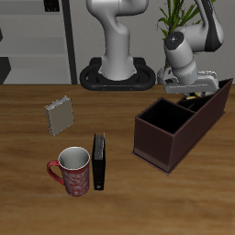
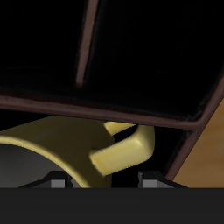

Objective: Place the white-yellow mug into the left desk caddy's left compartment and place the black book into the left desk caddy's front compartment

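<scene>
My gripper [image 1: 193, 89] hovers just above the back end of the dark-brown left desk caddy [image 1: 174, 133] and is open around the white-yellow mug [image 1: 192, 95], which shows only as a yellowish patch under the fingers. In the wrist view the mug's pale yellow rim [image 2: 44, 140] and its handle [image 2: 129, 150] fill the space between my fingertips [image 2: 157, 181], with the caddy's rim [image 2: 105, 107] and an inner divider [image 2: 86, 48] right beyond. The black book [image 1: 98, 162] stands on edge near the table's front, far from the gripper.
A red patterned mug [image 1: 72, 171] sits right beside the black book. A small grey ragged booklet [image 1: 60, 115] lies farther back on the wooden table. The robot base [image 1: 117, 72] and a potted plant [image 1: 179, 16] stand behind the caddy.
</scene>
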Robot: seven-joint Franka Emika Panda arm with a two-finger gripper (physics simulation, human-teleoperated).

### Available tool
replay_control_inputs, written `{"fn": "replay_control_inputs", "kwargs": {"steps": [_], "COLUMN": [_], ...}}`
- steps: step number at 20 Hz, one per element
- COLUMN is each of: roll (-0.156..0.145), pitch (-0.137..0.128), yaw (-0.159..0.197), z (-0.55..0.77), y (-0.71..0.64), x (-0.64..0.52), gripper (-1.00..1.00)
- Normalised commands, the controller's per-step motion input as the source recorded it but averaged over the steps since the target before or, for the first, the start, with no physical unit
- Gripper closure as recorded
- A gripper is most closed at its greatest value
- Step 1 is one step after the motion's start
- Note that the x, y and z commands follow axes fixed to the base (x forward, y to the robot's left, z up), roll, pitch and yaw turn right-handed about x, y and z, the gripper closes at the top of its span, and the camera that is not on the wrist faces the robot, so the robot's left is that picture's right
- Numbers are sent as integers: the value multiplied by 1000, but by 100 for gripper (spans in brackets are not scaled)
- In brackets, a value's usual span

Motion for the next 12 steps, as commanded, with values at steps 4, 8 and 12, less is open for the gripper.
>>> {"fn": "replay_control_inputs", "kwargs": {"steps": [4,8,12], "roll": [34,-31,-51], "pitch": [-19,-85,-43], "yaw": [-4,31,43], "z": [184,557,328], "y": [78,-103,-159], "x": [-65,-60,70], "gripper": [-100,-100,-100]}}
